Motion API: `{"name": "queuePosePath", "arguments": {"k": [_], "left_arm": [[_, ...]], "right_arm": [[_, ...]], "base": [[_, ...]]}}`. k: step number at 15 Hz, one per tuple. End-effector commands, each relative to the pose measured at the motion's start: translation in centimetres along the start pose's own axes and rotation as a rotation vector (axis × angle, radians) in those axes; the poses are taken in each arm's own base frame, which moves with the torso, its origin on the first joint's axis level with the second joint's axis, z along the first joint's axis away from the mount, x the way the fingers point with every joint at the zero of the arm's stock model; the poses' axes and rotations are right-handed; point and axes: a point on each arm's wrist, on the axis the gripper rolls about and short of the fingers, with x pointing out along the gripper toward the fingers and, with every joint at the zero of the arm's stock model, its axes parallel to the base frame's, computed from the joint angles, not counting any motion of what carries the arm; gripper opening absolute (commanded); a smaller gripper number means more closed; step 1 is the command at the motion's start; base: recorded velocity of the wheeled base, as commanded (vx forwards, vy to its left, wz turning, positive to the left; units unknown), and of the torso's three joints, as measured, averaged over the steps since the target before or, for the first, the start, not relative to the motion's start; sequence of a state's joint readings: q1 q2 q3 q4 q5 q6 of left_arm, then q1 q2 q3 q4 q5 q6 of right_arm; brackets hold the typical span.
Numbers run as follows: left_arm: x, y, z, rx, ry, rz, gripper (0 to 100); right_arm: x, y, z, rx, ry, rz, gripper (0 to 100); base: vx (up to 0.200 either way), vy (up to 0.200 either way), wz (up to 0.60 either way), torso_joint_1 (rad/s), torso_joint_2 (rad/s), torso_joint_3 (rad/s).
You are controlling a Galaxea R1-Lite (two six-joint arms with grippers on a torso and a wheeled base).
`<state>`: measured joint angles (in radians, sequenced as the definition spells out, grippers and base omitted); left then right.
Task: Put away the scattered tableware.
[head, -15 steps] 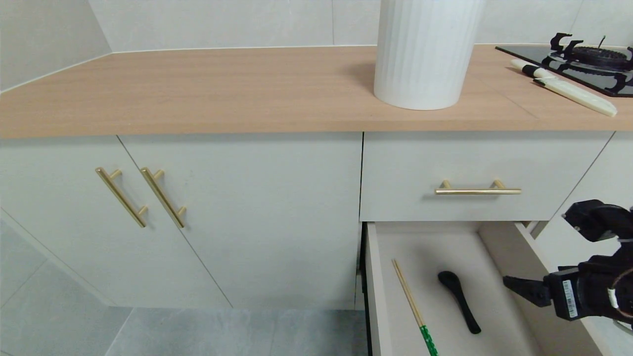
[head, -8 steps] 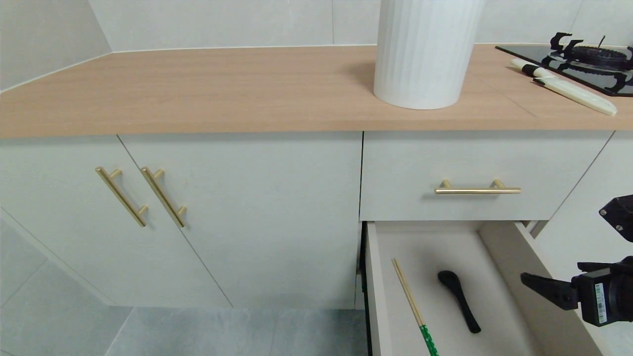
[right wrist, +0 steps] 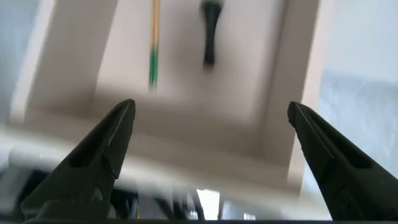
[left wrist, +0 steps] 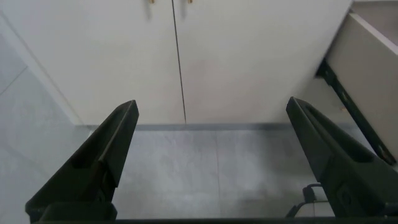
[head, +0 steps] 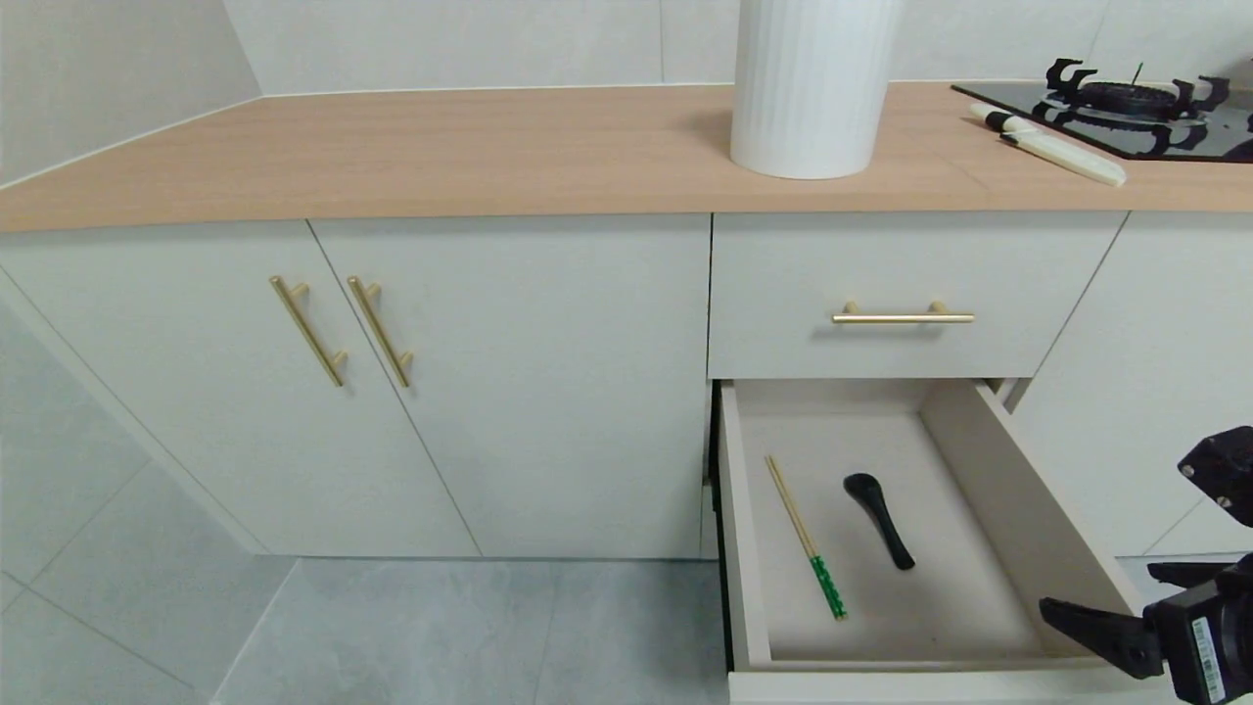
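The lower drawer (head: 741, 548) stands pulled out. A pair of wooden chopsticks with green ends (head: 805, 537) and a black spoon (head: 878, 504) lie side by side on its floor. On the countertop a cream knife with a black band (head: 1047, 157) lies beside the stove. My right gripper (head: 1077, 627) hangs open and empty just outside the drawer's front right corner. From the right wrist, the gripper (right wrist: 211, 162) looks over the drawer's front rim at the chopsticks (right wrist: 153, 43) and spoon (right wrist: 210, 31). My left gripper (left wrist: 214, 162) is open and empty, low above the floor before the cabinet doors.
A tall white ribbed container (head: 805, 88) stands on the wooden countertop (head: 440, 157). A black gas stove (head: 1126, 103) sits at the far right. The upper drawer with a gold handle (head: 903, 316) is closed. Two cabinet doors (head: 392, 392) are closed, with grey floor (head: 392, 636) below.
The whole head view has shifted: the camera has pulled back from the cabinet. The right gripper now sits by the drawer's front corner instead of beside its right wall.
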<state>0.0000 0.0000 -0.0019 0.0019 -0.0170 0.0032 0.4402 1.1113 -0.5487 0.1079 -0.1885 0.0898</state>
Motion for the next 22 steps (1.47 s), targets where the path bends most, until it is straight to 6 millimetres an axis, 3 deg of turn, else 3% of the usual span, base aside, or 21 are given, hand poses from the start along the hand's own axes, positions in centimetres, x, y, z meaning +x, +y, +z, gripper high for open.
{"name": "queuePosePath", "arguments": {"k": [1, 6, 9, 15, 18, 22], "left_arm": [[0.0, 0.0, 0.0, 0.000, 0.000, 0.000, 100], [0.0, 0.0, 0.0, 0.000, 0.002, 0.000, 100], [0.0, 0.0, 0.0, 0.000, 0.002, 0.000, 100], [0.0, 0.0, 0.0, 0.000, 0.002, 0.000, 100], [0.0, 0.0, 0.0, 0.000, 0.002, 0.000, 100], [0.0, 0.0, 0.0, 0.000, 0.002, 0.000, 100]], "right_arm": [[-0.2, 0.6, -0.3, -0.036, 0.017, 0.034, 100], [0.6, 1.3, -3.2, -0.215, 0.207, 0.119, 100], [1.4, 1.6, -3.9, -0.254, 0.272, 0.177, 100], [4.2, 2.3, -3.9, -0.226, 0.397, 0.151, 100], [6.1, 2.9, -3.3, -0.137, 0.352, 0.103, 100], [6.7, 3.0, -2.6, -0.081, 0.268, 0.056, 100]], "base": [[0.000, 0.000, 0.00, 0.000, 0.00, 0.000], [0.000, 0.000, 0.00, 0.000, 0.00, 0.000], [0.000, 0.000, 0.00, 0.000, 0.00, 0.000], [0.000, 0.000, 0.00, 0.000, 0.00, 0.000], [0.000, 0.000, 0.00, 0.000, 0.00, 0.000], [0.000, 0.000, 0.00, 0.000, 0.00, 0.000]]}}
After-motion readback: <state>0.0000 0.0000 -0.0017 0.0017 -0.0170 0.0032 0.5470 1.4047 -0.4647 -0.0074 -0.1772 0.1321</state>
